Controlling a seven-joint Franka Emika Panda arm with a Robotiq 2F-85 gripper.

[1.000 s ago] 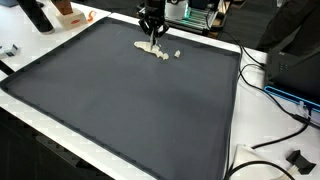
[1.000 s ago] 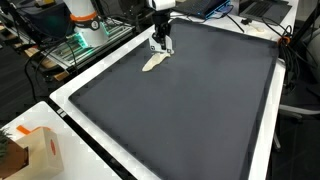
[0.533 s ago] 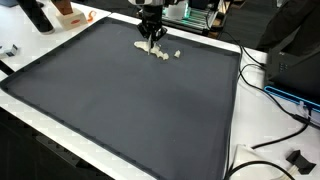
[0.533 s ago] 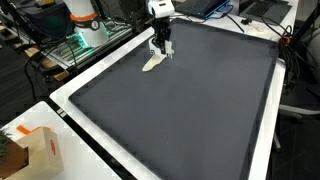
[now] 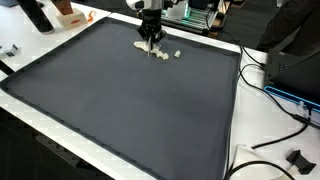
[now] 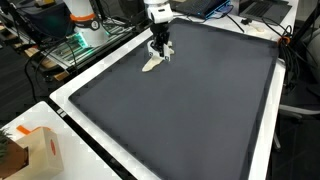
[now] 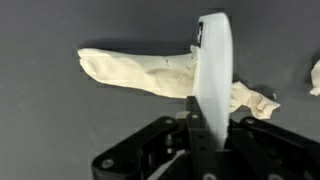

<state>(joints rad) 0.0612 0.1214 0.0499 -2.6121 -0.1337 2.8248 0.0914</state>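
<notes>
A cream piece of dough lies on the dark grey mat (image 5: 130, 110) near its far edge; it shows in both exterior views (image 5: 155, 49) (image 6: 151, 64). My gripper (image 7: 205, 125) is shut on a thin white flat piece (image 7: 213, 60) that stands upright between the fingers, right over the dough's middle. In both exterior views the gripper (image 5: 151, 36) (image 6: 161, 48) points down just above the dough. A small cream scrap (image 5: 177, 54) lies beside the dough, also at the wrist view's edge (image 7: 315, 78).
The mat (image 6: 190, 110) covers most of a white table. An orange and white box (image 6: 35, 150) stands at one corner. A black bottle (image 5: 38, 15) stands at the back. Cables (image 5: 275, 95) and dark equipment lie off the mat's side.
The gripper has moved down slightly toward the dough with the white piece still in its fingers. The dough has stayed in place.
</notes>
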